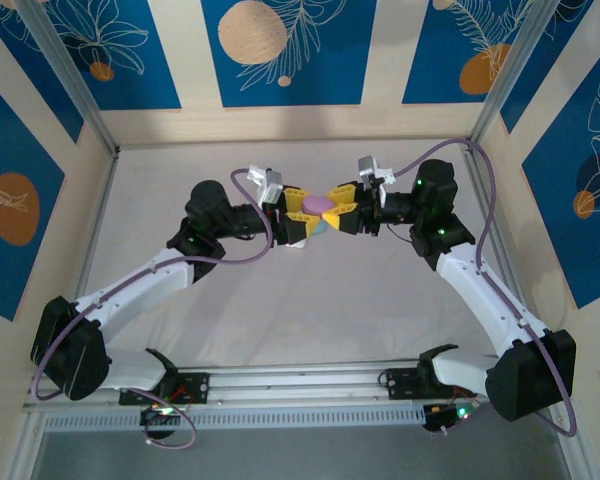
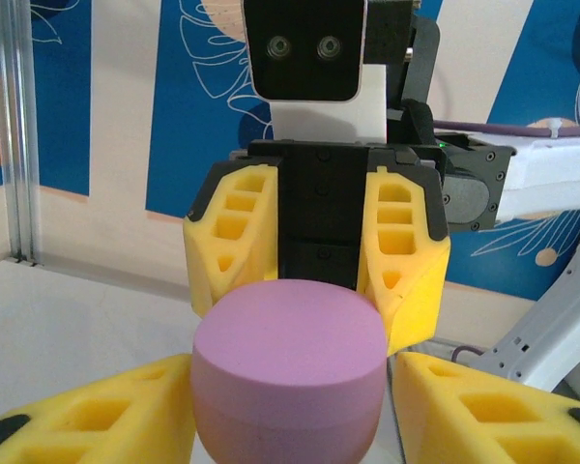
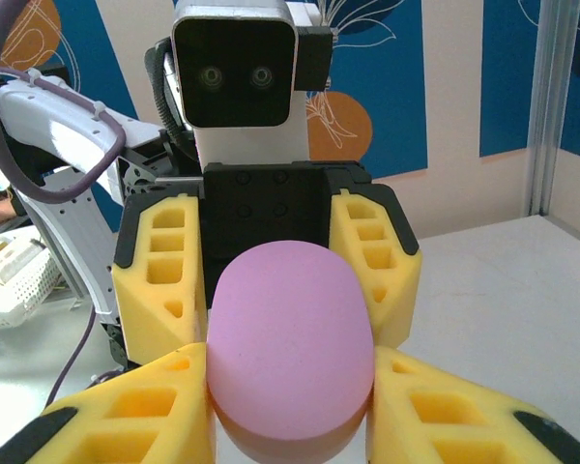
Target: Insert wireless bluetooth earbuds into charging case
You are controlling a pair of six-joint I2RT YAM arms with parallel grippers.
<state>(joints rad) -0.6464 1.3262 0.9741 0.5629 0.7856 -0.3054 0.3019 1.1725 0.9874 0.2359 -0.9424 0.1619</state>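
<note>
Centrally, closed lilac case (image 1: 323, 204), contents hidden, pinched by right tool (image 1: 340, 203).

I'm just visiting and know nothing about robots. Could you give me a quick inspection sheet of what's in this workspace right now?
Surface: plain white table.
Job's things: pink oval charging case, lid down, held up where the two arms meet.
Clutter: a white basket off to one side, beyond the left arm.
Grippers: right gripper shut on the case; left gripper straddles it, contact unclear.
Cables: purple cables loop along both arms.
Surroundings: blue-and-beige patterned walls, metal frame posts.
</note>
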